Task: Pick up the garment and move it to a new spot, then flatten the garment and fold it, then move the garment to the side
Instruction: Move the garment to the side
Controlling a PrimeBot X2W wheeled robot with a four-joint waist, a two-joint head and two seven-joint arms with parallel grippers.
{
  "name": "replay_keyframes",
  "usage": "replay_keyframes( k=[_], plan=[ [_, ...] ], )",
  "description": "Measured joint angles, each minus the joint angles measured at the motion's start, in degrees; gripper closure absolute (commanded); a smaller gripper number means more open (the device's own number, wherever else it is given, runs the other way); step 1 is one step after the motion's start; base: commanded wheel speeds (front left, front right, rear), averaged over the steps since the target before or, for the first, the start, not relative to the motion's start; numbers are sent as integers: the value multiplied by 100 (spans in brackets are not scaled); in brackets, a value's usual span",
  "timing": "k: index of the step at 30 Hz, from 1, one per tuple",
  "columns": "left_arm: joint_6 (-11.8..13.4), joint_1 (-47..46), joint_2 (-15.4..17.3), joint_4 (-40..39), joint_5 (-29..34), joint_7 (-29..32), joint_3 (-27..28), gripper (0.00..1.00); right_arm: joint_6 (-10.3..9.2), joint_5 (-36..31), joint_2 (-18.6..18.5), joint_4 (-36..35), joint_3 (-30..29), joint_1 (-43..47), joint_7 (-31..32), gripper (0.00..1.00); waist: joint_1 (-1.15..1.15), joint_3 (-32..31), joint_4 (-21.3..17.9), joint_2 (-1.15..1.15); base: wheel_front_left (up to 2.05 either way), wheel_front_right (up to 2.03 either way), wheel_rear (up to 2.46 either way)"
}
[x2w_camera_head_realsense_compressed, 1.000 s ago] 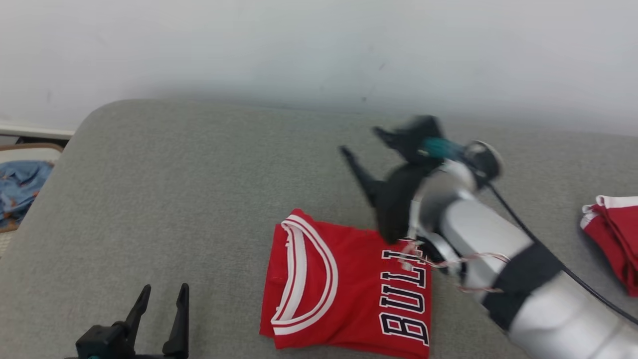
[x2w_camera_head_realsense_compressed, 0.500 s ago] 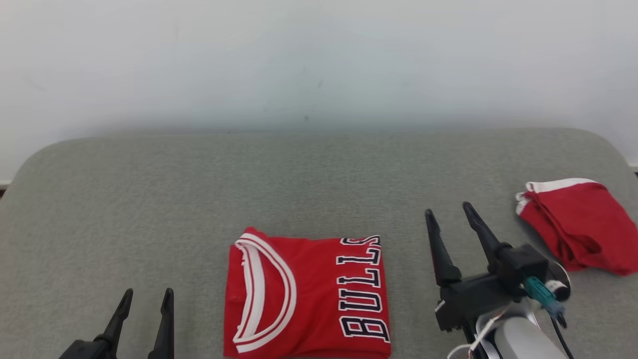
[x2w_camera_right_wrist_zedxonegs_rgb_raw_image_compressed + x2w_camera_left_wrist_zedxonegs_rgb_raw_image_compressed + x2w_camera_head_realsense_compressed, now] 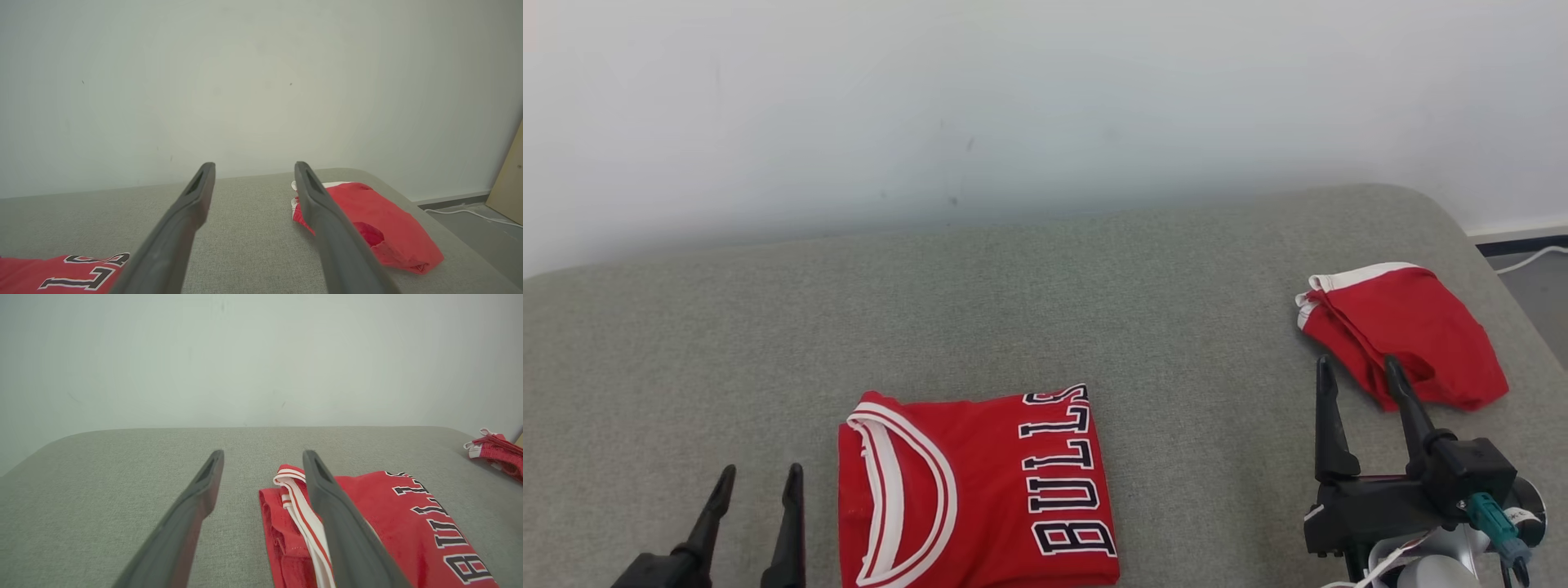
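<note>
Jersey (image 3: 976, 490) lies folded at near edge of couch (image 3: 1094, 286); left tool (image 3: 760, 469) and right tool (image 3: 1356, 360) spread, empty. Next, likely: grip and shift it aside.

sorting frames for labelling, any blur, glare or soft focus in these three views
Head view: soft even light, no glare, lettering on the folded red jersey crisp. Left wrist view: the open left gripper looms large and slightly soft, the jersey beyond it clear. Right wrist view: the open right gripper equally soft, the crumpled red cloth with white trim sharp.
</note>
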Motion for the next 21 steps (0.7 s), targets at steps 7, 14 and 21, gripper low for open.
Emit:
replay_keyframes(
  k=[7,14,21],
  plan=[
    [71,-3,-19,7,-46,68,109,0,0,-49,18,-101,35,15,0,0,1,43,-18,0,0,0,0],
    [71,-36,-18,22,-49,121,97,0,0,-130,52,-250,-9,64,-1,0,1,130,53,0,0,0,0],
    [68,-94,-16,42,-49,160,78,0,0,-192,62,-252,31,65,-1,0,1,163,113,0,0,0,0]
  ],
)
